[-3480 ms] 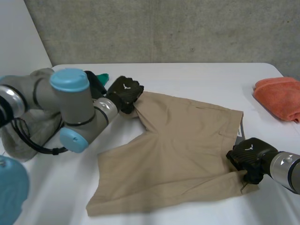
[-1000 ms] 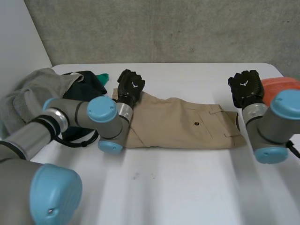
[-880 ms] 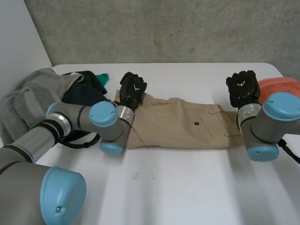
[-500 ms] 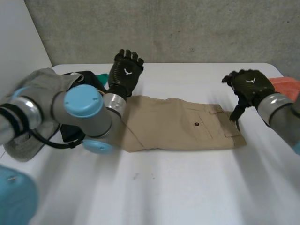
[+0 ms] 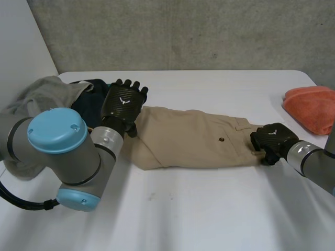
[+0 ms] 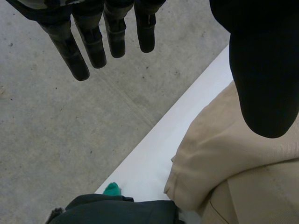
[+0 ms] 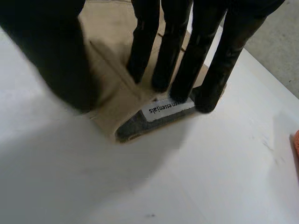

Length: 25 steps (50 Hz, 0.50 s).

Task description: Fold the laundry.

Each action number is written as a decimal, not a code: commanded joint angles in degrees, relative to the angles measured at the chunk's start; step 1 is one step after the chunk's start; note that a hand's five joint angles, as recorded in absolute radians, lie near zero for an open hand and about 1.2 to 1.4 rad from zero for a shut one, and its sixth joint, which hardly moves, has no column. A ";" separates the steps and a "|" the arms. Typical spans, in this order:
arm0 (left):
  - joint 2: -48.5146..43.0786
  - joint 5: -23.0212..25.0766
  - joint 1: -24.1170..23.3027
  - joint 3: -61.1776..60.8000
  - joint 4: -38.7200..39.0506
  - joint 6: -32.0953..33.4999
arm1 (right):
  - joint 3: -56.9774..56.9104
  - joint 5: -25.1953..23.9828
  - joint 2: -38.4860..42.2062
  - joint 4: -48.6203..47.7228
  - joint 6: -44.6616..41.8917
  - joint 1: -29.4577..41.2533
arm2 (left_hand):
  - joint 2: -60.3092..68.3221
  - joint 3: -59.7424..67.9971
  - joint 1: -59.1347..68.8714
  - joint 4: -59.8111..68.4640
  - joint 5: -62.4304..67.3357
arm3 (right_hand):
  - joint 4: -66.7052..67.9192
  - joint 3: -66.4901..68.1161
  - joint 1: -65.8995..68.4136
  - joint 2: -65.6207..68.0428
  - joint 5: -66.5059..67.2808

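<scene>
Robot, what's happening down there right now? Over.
Left hand open, hovering at the shorts, leg end. Right hand open, fingers on waistband. Shorts folded, flat. Orange cloth, clothes pile lie apart.

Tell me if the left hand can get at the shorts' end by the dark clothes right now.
Probably yes. The left hand is open right at that end of the shorts, its thumb over the cloth with nothing between them. The dark clothes lie beside that end, not on it.

One shorts (image 5: 193, 138), one towel (image 5: 311, 107), two hands (image 5: 121, 102).
</scene>
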 commanded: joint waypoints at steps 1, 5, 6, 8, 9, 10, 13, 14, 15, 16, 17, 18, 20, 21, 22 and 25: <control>0.49 -0.13 -0.10 0.08 0.02 0.14 | 0.25 0.47 -0.04 -1.47 0.43 -1.32 | -0.80 -0.90 -0.41 -0.53 -0.01 | 28.21 28.01 35.73 27.47 30.19; 1.28 -0.22 -0.10 -0.09 -0.07 0.14 | 2.62 0.38 -2.05 -1.30 -0.27 -4.65 | -0.80 -0.90 -0.41 -0.53 -0.01 | 28.21 28.01 35.73 27.47 30.19; 1.80 -0.31 -0.10 -0.44 -0.16 0.14 | 3.41 0.47 -3.28 -1.21 -0.45 -5.53 | -0.80 -0.90 -0.41 -0.53 -0.01 | 28.21 28.01 35.73 27.47 30.19; 2.60 -0.48 -0.10 -1.14 -0.25 -0.03 | 5.00 0.65 -6.44 -0.95 -0.89 -7.38 | -1.13 -1.24 -0.74 -0.86 -0.34 | 28.21 28.01 35.73 27.47 30.19; 3.47 -0.57 -0.01 -1.84 -0.16 -0.03 | 6.31 0.56 -9.16 -0.42 -1.76 -9.39 | -1.30 -1.40 -0.91 -1.03 -0.51 | 28.21 28.01 35.73 27.47 30.19; 3.83 -0.48 -0.01 -2.20 -0.24 -0.12 | 6.93 0.30 -10.40 -0.07 -2.47 -10.37 | -1.30 -1.41 -0.91 -1.03 -0.51 | 28.21 28.01 35.73 27.47 30.19; 5.32 -0.48 0.17 -3.51 -0.25 -0.21 | 8.51 -0.32 -13.04 1.68 -5.44 -14.49 | -1.47 -1.57 -1.08 -1.20 -0.68 | 28.21 28.01 35.73 27.47 30.19; 5.67 -0.57 0.25 -3.95 -0.25 -0.21 | 8.52 -0.32 -13.31 2.21 -6.33 -15.38 | -1.47 -1.57 -1.08 -1.20 -0.68 | 28.21 28.01 35.73 27.47 30.19; 5.85 -0.48 0.26 -4.39 -0.25 -0.21 | 8.52 -0.49 -13.49 2.74 -7.21 -16.17 | -1.64 -1.74 -1.25 -1.36 -0.85 | 28.21 28.01 35.73 27.47 30.19; 6.20 -0.48 0.34 -4.75 -0.25 -0.29 | 8.43 -0.67 -13.49 3.27 -8.09 -16.96 | -1.64 -1.74 -1.25 -1.37 -0.85 | 28.21 28.01 35.73 27.47 30.19; 6.73 -0.57 0.43 -5.36 -0.25 -0.30 | 8.00 -1.02 -13.58 3.80 -9.84 -17.84 | -1.64 -1.74 -1.25 -1.37 -0.85 | 28.21 28.01 35.73 27.47 30.19; 6.99 -0.57 0.43 -5.63 -0.25 -0.47 | 7.73 -1.02 -13.67 3.97 -10.64 -17.76 | -1.64 -1.74 -1.25 -1.37 -0.85 | 28.21 28.01 35.73 27.47 30.19; 7.35 -0.57 0.69 -6.24 -0.25 -0.99 | 7.03 -1.46 -14.28 3.98 -11.35 -15.93 | -1.64 -1.74 -1.25 -1.37 -0.85 | 28.21 28.01 35.73 27.47 30.19; 7.35 -0.57 0.78 -6.42 -0.25 -1.35 | 6.59 -1.64 -14.63 3.89 -11.35 -14.43 | -1.64 -1.74 -1.25 -1.37 -0.85 | 28.21 28.01 35.73 27.47 30.19; 7.43 -0.57 0.87 -6.51 -0.25 -1.78 | 6.15 -1.81 -15.07 3.54 -11.18 -12.42 | -1.64 -1.74 -1.25 -1.37 -0.85 | 28.21 28.01 35.73 27.47 30.19; 8.05 -0.57 1.13 -6.94 -0.42 -3.10 | 4.13 -2.95 -15.69 1.87 -9.60 -4.42 | -1.64 -1.74 -1.25 -1.37 -0.85 | 28.21 28.01 35.73 27.47 30.19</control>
